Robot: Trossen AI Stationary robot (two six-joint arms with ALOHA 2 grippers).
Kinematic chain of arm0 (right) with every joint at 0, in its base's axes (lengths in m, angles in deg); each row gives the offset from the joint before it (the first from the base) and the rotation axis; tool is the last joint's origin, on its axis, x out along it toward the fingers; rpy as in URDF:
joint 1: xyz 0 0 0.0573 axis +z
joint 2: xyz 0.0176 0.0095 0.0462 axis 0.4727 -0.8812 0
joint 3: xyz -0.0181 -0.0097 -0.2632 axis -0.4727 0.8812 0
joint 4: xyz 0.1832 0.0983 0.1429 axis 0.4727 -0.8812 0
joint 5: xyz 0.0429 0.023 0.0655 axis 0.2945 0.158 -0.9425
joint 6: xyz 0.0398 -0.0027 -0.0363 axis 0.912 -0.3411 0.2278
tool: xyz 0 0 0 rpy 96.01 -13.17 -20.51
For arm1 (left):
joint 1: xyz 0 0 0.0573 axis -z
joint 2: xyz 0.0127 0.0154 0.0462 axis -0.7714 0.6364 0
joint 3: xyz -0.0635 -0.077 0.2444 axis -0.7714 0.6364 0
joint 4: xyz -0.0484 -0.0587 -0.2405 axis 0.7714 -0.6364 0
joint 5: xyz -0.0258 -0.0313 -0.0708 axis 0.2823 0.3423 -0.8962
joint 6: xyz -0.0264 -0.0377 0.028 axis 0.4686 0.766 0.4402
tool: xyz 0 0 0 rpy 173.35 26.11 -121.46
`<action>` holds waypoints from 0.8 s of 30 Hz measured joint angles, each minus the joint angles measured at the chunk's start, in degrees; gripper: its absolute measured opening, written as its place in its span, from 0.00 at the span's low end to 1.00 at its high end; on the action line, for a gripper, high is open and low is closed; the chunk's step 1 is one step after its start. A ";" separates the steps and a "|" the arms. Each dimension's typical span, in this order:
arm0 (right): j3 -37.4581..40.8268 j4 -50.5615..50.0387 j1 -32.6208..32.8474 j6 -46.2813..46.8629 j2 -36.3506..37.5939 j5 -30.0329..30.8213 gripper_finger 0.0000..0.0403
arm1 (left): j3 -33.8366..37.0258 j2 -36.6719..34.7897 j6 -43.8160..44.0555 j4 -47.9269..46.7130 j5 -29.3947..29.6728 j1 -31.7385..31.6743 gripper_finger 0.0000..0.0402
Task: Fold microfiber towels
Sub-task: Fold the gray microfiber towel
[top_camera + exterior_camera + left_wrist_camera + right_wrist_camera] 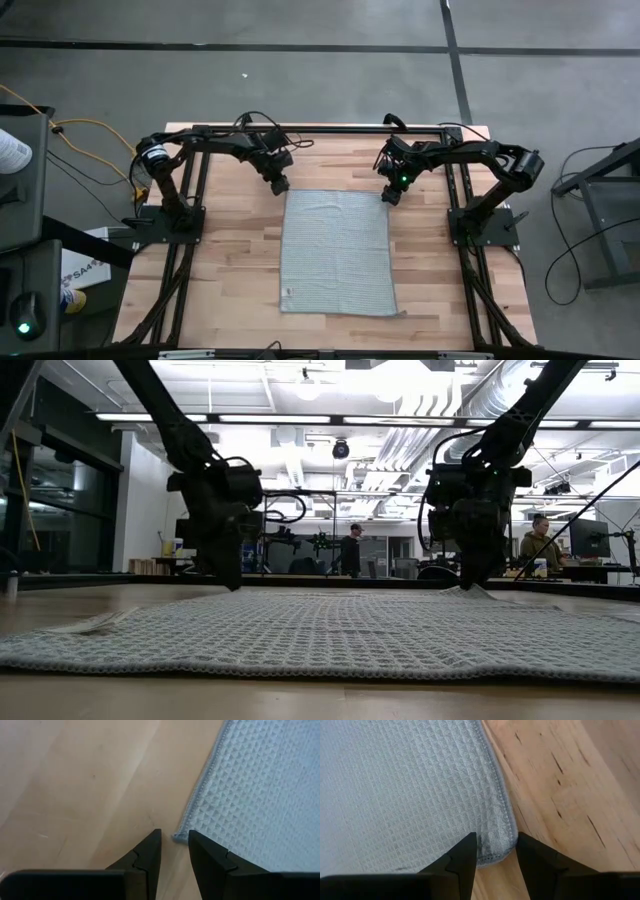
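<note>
The light grey microfiber towel (335, 250) lies spread flat on the wooden table (230, 270). My left gripper (279, 186) is open and slants down at the towel's far left corner (176, 837). That corner shows just ahead of the gap between the fingertips (174, 845). My right gripper (391, 194) is open and slants down at the far right corner (495, 851), one finger on either side of it. In the low view the towel (320, 635) lies level, with a small rise by the right gripper (470, 582). My right gripper stands astride the towel's far right corner (495, 851), coming from above and slanting toward the near edge. The corner fills the gap between the two fingers and looks slightly bunched. I cannot tell whether the fingers touch it. The towel lies on the table.
Bare wood (440, 270) lies on both sides of the towel. A black frame rail (320, 130) runs along the far edge, and the arm bases (165, 215) (485, 225) stand at the sides. People (350, 550) are in the room beyond the table.
</note>
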 joint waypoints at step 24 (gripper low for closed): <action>0.00 0.07 0.00 -0.12 0.00 -0.82 0.32 | -2.14 0.49 -2.27 -3.64 -6.29 0.61 0.25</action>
